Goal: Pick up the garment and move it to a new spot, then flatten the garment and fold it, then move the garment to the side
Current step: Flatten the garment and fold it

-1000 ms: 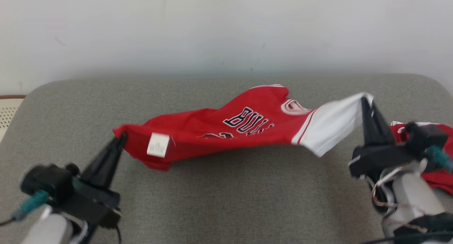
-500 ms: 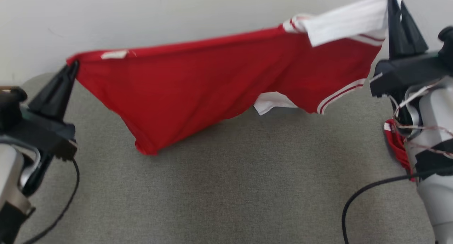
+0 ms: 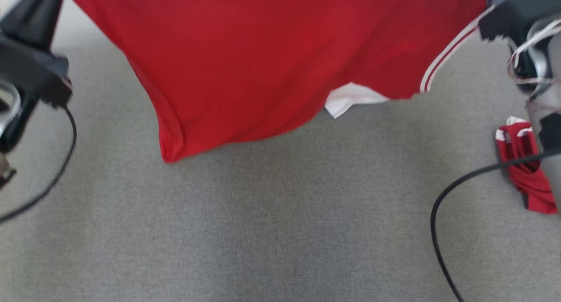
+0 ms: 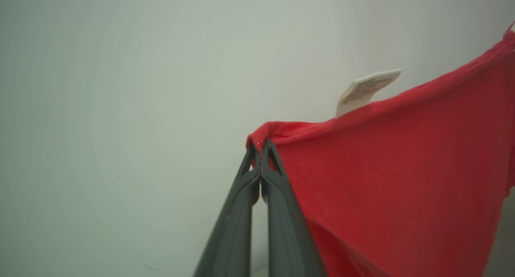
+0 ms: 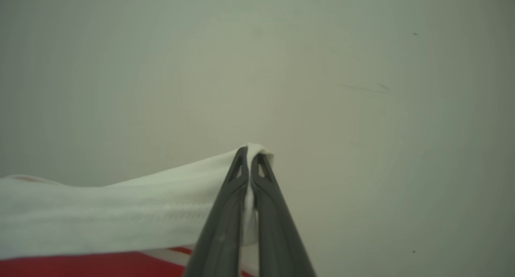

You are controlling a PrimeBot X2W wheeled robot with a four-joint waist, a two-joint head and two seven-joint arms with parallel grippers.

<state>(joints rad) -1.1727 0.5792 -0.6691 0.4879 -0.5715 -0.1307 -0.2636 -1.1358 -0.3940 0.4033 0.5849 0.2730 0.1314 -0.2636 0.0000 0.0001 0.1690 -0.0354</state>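
The garment (image 3: 263, 52), a red jersey with white sleeves and white trim, hangs stretched between my two grippers above the grey cushion (image 3: 263, 232). Its lower edge hangs clear of the cushion, with a white sleeve tip (image 3: 350, 101) peeking out below. In the left wrist view my left gripper (image 4: 259, 146) is shut on a red hem corner of the garment (image 4: 402, 168), beside a white label (image 4: 366, 90). My right gripper (image 5: 249, 153) is shut on the white sleeve (image 5: 100, 212). In the head view the gripper bodies show at the top corners.
A second red and white cloth (image 3: 523, 170) lies bunched on the cushion at the right, beside my right arm. A black cable (image 3: 440, 205) loops down there, and another cable (image 3: 65, 157) hangs at the left. A pale wall (image 4: 120, 108) stands behind.
Both grippers have risen, lifting the garment off the cushion; its plain red side now faces me. The head view has also shifted downward.
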